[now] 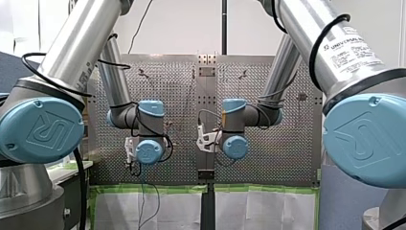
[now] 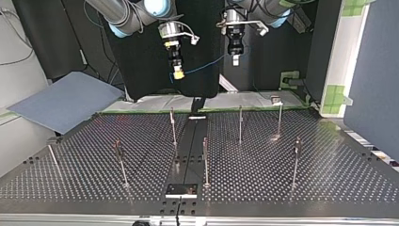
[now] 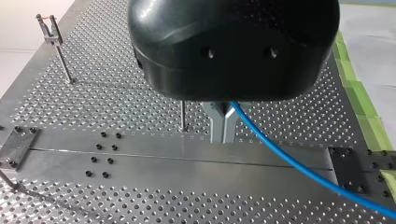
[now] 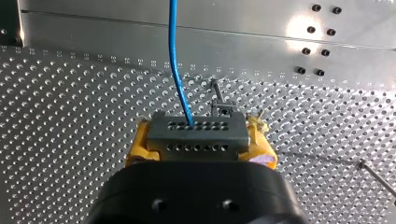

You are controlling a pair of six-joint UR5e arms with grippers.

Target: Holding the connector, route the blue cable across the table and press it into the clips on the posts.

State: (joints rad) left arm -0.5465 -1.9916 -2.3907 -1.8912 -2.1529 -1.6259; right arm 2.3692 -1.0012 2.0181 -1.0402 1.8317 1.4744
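right pincer (image 4: 200, 148), yellow pads (image 4: 136, 148): clenching a grey rectangular multi-hole connector (image 4: 196, 133), hanging high above the perforated metal counter (image 2: 320, 183). thin blue cable (image 4: 175, 56): running from the connector across to the left pincer (image 3: 223, 136), whose metal fingers (image 3: 217, 125) are pinching it. slim clip-topped metal posts (image 2: 240, 123): standing upright on the counter, well below the cable.

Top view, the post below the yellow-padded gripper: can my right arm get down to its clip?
Probably yes. My right gripper hangs above the table, shut on the connector, and nothing stands between it and that post. The blue cable runs sideways to my left gripper, clear of the way down.
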